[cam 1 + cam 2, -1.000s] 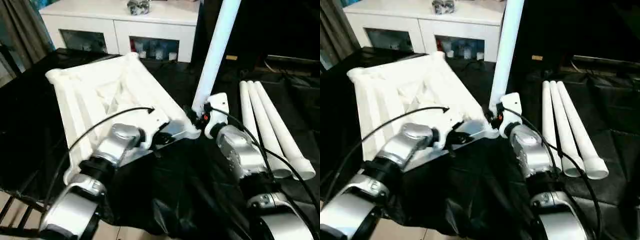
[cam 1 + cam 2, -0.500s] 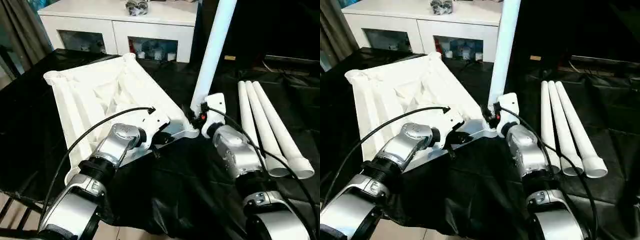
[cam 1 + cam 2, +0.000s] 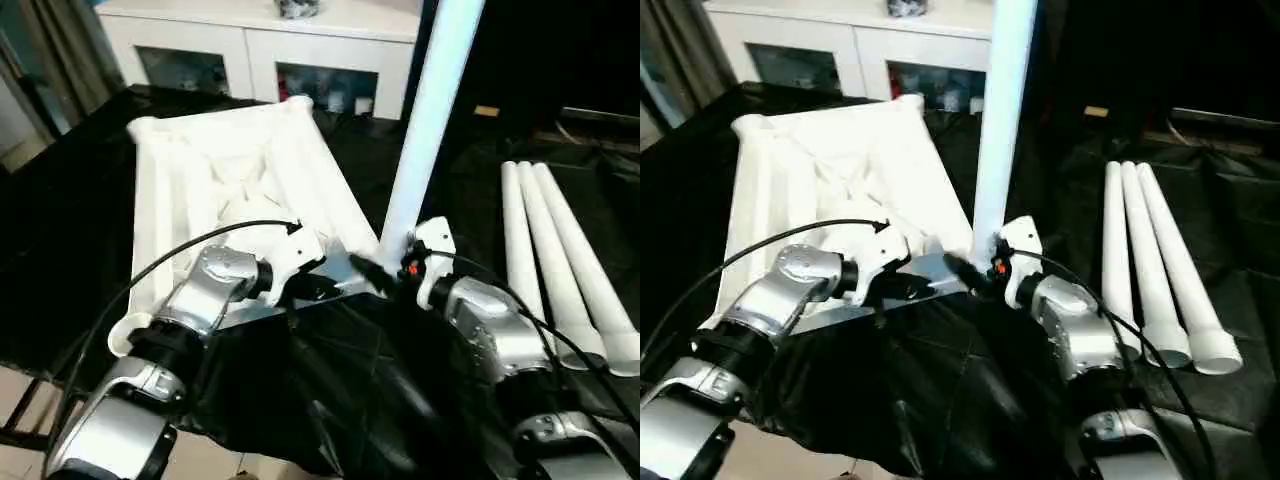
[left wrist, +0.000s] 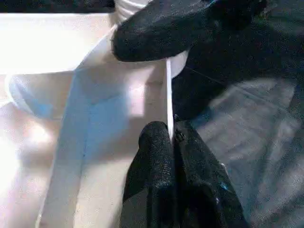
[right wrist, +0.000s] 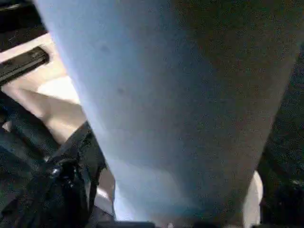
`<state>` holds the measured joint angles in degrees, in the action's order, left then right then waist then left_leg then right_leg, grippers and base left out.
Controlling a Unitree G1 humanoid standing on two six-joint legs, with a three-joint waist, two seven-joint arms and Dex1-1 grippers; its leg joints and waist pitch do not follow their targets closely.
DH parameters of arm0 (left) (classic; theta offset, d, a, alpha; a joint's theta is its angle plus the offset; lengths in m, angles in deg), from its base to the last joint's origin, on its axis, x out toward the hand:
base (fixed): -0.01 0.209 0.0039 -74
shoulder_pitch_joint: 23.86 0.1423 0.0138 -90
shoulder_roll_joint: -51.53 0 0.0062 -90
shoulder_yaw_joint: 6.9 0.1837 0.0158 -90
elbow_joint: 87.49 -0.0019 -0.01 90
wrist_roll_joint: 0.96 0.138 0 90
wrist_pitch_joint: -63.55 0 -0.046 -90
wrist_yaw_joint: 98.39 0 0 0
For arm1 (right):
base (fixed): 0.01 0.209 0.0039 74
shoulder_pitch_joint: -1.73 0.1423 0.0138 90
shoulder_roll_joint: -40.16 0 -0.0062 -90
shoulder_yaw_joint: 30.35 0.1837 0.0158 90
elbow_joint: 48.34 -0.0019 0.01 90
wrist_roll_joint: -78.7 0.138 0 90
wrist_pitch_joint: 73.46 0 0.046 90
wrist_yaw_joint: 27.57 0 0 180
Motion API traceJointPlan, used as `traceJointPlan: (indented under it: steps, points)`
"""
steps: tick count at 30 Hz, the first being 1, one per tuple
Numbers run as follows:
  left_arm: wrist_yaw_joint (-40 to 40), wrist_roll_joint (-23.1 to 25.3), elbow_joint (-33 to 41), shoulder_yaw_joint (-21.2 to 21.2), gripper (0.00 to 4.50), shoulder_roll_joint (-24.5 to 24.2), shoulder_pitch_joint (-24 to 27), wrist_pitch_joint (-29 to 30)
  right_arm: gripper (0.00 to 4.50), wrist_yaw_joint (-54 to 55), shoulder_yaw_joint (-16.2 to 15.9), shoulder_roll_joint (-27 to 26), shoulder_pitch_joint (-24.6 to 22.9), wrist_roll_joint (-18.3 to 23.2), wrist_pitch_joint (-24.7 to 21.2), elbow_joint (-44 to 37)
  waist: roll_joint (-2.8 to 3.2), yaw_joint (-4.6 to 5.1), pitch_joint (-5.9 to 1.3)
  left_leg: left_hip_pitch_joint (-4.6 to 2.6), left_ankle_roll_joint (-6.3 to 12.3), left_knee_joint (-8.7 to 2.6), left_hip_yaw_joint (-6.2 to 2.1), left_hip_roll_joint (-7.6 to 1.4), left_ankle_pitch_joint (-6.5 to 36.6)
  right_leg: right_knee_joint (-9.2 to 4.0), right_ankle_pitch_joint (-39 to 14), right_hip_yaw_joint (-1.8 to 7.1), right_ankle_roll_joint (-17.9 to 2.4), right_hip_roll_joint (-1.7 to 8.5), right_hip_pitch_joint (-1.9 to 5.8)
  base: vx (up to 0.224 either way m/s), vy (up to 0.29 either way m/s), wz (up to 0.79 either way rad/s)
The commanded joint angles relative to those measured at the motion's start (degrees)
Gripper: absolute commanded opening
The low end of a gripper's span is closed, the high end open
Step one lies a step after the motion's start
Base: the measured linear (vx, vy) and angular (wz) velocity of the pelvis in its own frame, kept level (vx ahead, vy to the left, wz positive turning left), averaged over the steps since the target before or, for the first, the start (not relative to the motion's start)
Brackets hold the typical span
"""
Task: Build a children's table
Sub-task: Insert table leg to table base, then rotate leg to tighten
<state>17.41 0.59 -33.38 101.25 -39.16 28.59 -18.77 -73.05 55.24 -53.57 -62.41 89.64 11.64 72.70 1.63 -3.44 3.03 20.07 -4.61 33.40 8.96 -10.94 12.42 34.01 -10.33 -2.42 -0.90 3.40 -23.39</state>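
Observation:
The white tabletop [image 3: 230,180] lies underside up on black cloth. One white leg [image 3: 430,110] stands upright in its near right corner socket [image 3: 385,248]. My left gripper [image 3: 335,288] is shut on the thin rim of the tabletop's near edge, and the left wrist view shows both fingers [image 4: 156,156] pinching that rim. My right gripper [image 3: 388,260] sits at the foot of the upright leg with its jaws spread. One black finger [image 3: 365,268] sticks out to the left, clear of the leg. Close up, the leg [image 5: 156,95] stands between the jaws.
Three more white legs [image 3: 560,260] lie side by side on the cloth at the right. A white cabinet [image 3: 280,50] with glass doors stands behind the table. Loose folds of black cloth [image 3: 330,400] hang over the near edge.
My right gripper's fingers have spread apart off the upright leg, which stays standing in its socket. The left gripper keeps its pinch on the rim. The camera has shifted.

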Motion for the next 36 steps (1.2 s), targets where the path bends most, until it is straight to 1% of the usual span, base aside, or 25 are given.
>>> traceJointPlan:
  steps: [1,2,3,6,7,8,11,12,13,14,15,17,21,24,26,27,28,29,30,31,32,33,34,35,36]
  points:
    - [-5.67,-2.07,2.52,1.48,0.00,-0.25,0.49,-3.21,3.85,-7.11,-4.13,1.17,-1.73,0.92,-0.95,-4.74,0.08,-0.33,-3.82,0.18,5.60,-3.42,0.25,-2.04,3.35,-2.43,2.39,2.19,-17.63,4.10,4.13,0.000,0.000,0.00]
    - [-6.65,-2.42,2.78,1.48,0.00,-0.57,0.67,-3.33,3.85,-8.26,-4.50,1.73,-2.11,0.94,-1.12,-5.48,0.12,-0.54,-3.89,0.15,5.68,-3.31,0.29,-2.06,2.99,-2.34,2.97,2.16,-17.56,4.10,4.15,0.000,0.000,0.00]
    - [-8.30,-3.03,3.15,1.48,0.00,-1.08,0.90,-3.24,3.85,-9.86,-5.11,2.60,-2.54,0.90,-1.27,-6.26,0.23,-0.70,-3.86,0.13,5.75,-3.26,0.43,-2.15,3.16,-2.24,3.01,2.11,-17.72,4.10,3.92,0.000,0.000,0.00]
    - [-11.47,-3.84,3.75,1.74,0.00,-2.19,1.35,-3.35,3.85,-12.95,-6.23,4.30,-3.43,0.56,-1.74,-7.90,0.22,-1.10,-3.64,0.11,5.19,-3.35,0.49,-2.20,4.63,-2.47,-0.29,2.09,-17.32,4.15,3.82,0.000,0.000,0.00]
    - [-14.14,-3.84,3.96,2.48,0.00,-3.33,1.70,-4.01,3.72,-15.54,-7.42,5.79,-4.11,0.13,-2.23,-8.90,0.15,-1.21,-3.62,0.07,4.70,-3.38,0.51,-2.19,5.15,-2.62,-1.83,2.11,-16.98,4.19,3.81,0.000,0.000,0.00]
    - [-14.67,-3.71,3.92,2.70,0.00,-3.61,1.73,-4.21,3.60,-16.18,-7.75,6.15,-4.30,0.04,-2.37,-9.10,0.32,-1.46,-3.61,0.02,4.41,-3.40,0.52,-2.26,5.30,-2.62,-2.71,2.20,-16.60,4.23,3.73,0.000,0.000,0.00]
    - [-17.05,-3.53,3.48,3.26,0.00,-4.48,1.76,-5.18,3.46,-18.25,-8.99,7.41,-4.99,0.12,-3.24,-10.21,0.32,-1.80,-3.73,-0.11,4.06,-3.29,0.62,-2.25,4.61,-2.50,-2.09,2.21,-16.46,4.20,3.58,0.000,0.000,0.00]
    - [-17.85,-3.50,3.38,3.43,0.00,-4.75,1.80,-5.41,3.18,-18.87,-9.33,7.73,-5.23,0.27,-3.59,-10.62,0.36,-1.86,-3.71,-0.07,4.03,-3.31,0.61,-2.26,4.47,-2.45,-1.86,2.18,-16.44,4.16,3.62,0.000,0.000,0.00]
    - [-18.51,-3.44,3.33,3.62,0.00,-4.98,1.87,-5.60,3.09,-19.32,-9.52,7.92,-5.44,0.42,-3.93,-10.96,0.34,-1.96,-3.80,-0.02,4.01,-3.24,0.67,-2.27,3.82,-2.25,-0.69,2.16,-16.38,4.16,3.66,0.000,0.000,0.00]
    - [-18.75,-3.45,3.25,3.65,0.00,-5.05,1.84,-5.69,3.04,-19.44,-9.52,7.93,-5.45,0.44,-4.10,-11.05,0.51,-2.01,-3.84,-0.04,3.97,-3.18,0.70,-2.26,3.85,-2.23,-0.49,2.14,-16.49,4.18,3.60,0.000,0.000,0.00]
    - [-19.04,-3.43,3.10,3.71,0.00,-5.16,1.77,-5.72,3.04,-19.58,-9.56,8.00,-5.61,0.41,-4.28,-11.36,0.36,-1.97,-3.87,0.04,3.90,-3.17,0.69,-2.23,3.71,-2.16,0.11,2.10,-16.57,4.13,3.68,0.000,0.000,0.00]
    - [-19.27,-3.40,2.85,3.74,0.00,-5.27,1.65,-5.73,2.88,-19.71,-9.62,7.97,-5.81,0.49,-4.54,-11.68,0.47,-1.98,-3.86,-0.03,3.66,-3.18,0.72,-2.20,4.18,-2.25,-0.48,2.07,-16.50,4.15,3.66,0.000,0.000,0.00]
    - [-19.64,-3.50,2.26,3.30,0.00,-5.08,1.41,-5.04,2.85,-19.16,-9.45,7.37,-6.55,1.26,-5.76,-12.81,0.41,-2.02,-3.85,0.03,3.39,-3.17,0.72,-2.14,4.33,-2.28,-1.02,2.09,-16.27,4.15,3.74,0.000,0.000,0.00]
    - [-17.51,-3.31,1.14,2.51,0.00,-4.05,0.93,-4.15,2.85,-16.19,-8.11,5.71,-7.08,2.20,-7.23,-13.22,0.50,-2.02,-3.79,0.08,2.94,-3.18,0.71,-2.12,4.45,-2.46,-2.73,2.10,-15.75,4.17,3.69,0.000,0.000,0.00]
    - [-12.00,-2.42,-1.15,1.27,0.00,-2.04,-0.32,-2.44,2.84,-10.34,-6.24,3.18,-6.84,1.47,-7.25,-11.89,0.48,-1.93,-3.68,0.06,2.44,-3.26,0.74,-2.06,5.56,-2.69,-4.59,2.15,-15.35,4.13,3.61,0.000,0.000,0.00]
    - [-6.09,-1.90,-3.36,-0.15,0.00,0.29,-1.61,-0.57,2.84,-3.47,-4.35,0.67,-5.97,-0.06,-6.14,-9.27,0.36,-1.76,-3.43,-0.15,1.68,-3.40,0.84,-1.99,7.10,-3.19,-7.44,2.19,-14.95,4.17,3.23,0.000,0.000,0.00]
    - [-2.95,-1.68,-4.48,-0.91,0.00,1.54,-2.29,0.45,2.84,0.25,-3.34,-0.64,-5.44,-0.93,-5.48,-7.74,0.43,-1.70,-3.39,-0.58,0.16,-3.54,0.76,-1.88,9.25,-3.57,-11.81,2.21,-14.39,4.43,3.04,0.000,0.000,0.00]
    - [-0.43,-1.22,-5.38,-1.23,0.00,2.58,-2.82,0.73,2.84,3.87,-2.35,-1.78,-4.69,-1.61,-4.97,-5.96,0.22,-1.50,-3.37,-0.43,-0.42,-3.75,0.56,-1.69,9.76,-3.83,-14.87,2.17,-13.24,4.40,3.44,0.000,0.000,0.00]
    - [3.63,-0.50,-6.51,-1.61,0.00,4.44,-3.58,1.37,2.83,10.32,-0.11,-3.96,-3.25,-1.93,-4.15,-2.87,0.20,-1.46,-3.42,-0.18,-0.52,-3.76,0.51,-1.67,9.03,-3.79,-14.99,2.21,-12.73,4.44,3.57,-0.056,-0.002,-0.01]
    - [6.29,-0.28,-7.09,-1.99,0.00,5.84,-4.01,1.91,2.83,14.37,1.54,-5.50,-2.28,-1.59,-4.20,-1.07,0.22,-1.06,-3.19,0.04,-0.96,-3.88,0.50,-1.59,9.17,-3.96,-15.89,2.23,-12.09,4.39,3.40,0.000,0.000,0.00]
    - [8.68,-0.23,-7.49,-2.41,0.00,7.25,-4.35,2.62,2.83,17.78,2.90,-6.98,-1.47,-1.26,-4.05,0.34,0.32,-0.81,-3.39,0.06,-1.25,-3.83,0.38,-1.46,8.99,-3.93,-16.56,2.16,-11.45,4.40,3.62,0.000,0.000,0.00]
    - [9.91,-0.29,-7.62,-2.69,0.00,8.04,-4.51,3.10,2.83,19.44,3.61,-7.80,-1.07,-1.00,-4.02,0.94,0.14,-0.55,-3.41,0.09,-0.80,-3.71,0.48,-1.30,8.39,-4.08,-15.65,2.18,-11.39,4.20,3.56,0.000,0.000,0.00]
    - [11.66,-0.17,-7.76,-3.08,0.00,9.05,-4.68,3.44,2.83,21.37,3.80,-8.58,-0.71,-1.35,-3.84,1.44,0.30,-0.52,-3.49,0.06,-0.61,-3.62,0.48,-1.33,8.11,-3.96,-14.65,2.20,-11.56,4.18,3.58,0.000,0.000,0.00]
    - [13.59,0.28,-8.08,-3.24,0.00,10.28,-4.84,3.40,2.83,23.63,3.80,-9.67,-0.25,-2.30,-3.41,2.31,0.12,-0.41,-3.66,0.21,0.36,-3.46,0.54,-1.26,6.94,-3.84,-12.06,2.23,-11.89,4.13,3.73,0.000,0.000,0.00]
    - [14.16,0.51,-8.25,-3.19,0.00,10.71,-4.88,3.26,2.83,24.35,3.76,-10.11,-0.07,-2.73,-3.23,2.74,0.08,-0.38,-3.71,0.30,0.79,-3.40,0.57,-1.25,6.15,-3.71,-10.74,2.24,-12.12,4.10,3.71,0.000,0.000,0.00]
